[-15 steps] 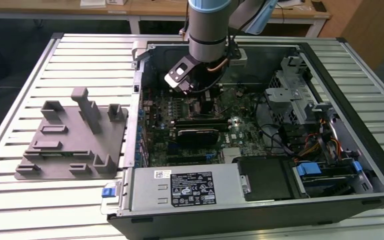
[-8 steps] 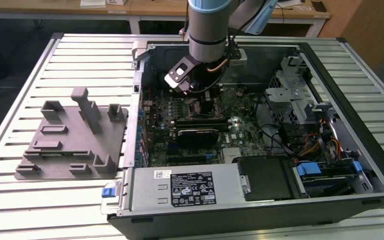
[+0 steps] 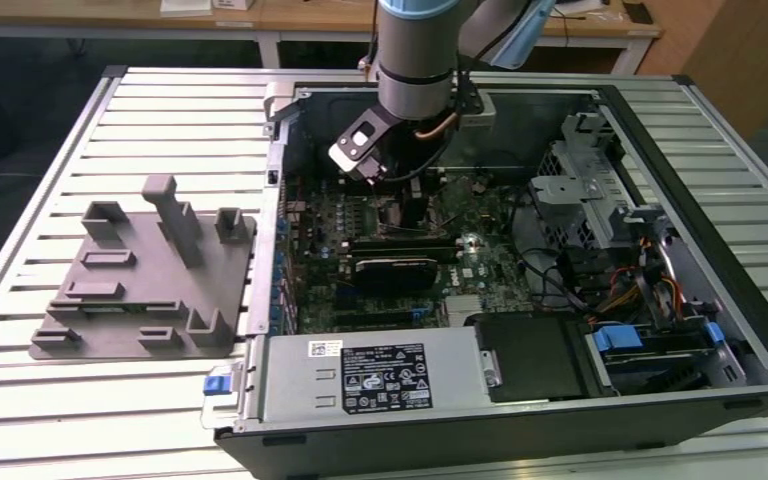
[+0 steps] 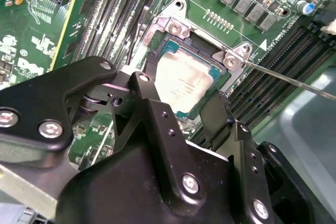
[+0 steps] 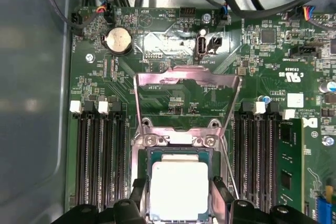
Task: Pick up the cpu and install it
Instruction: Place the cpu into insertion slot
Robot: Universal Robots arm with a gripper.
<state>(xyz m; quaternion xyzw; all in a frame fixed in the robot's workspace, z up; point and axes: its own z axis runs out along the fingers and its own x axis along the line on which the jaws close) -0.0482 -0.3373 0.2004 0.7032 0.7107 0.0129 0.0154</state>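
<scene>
Cpu lies flat in the socket, seemingly seated. The gripper hovers over the socket, fingers apart on either side of the chip. By the socket, the load plate is raised and the lever is free, so clamping remains. Memory slots flank the socket inside a computer case on a slatted table.

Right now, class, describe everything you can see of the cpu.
The cpu is a small, flat, square chip with a silvery-white metal top, faint print on it and a narrow rim. It lies level in the motherboard socket, whose metal load plate stands open beyond it. The gripper sits close around it; whether it touches the chip cannot be told.
</scene>
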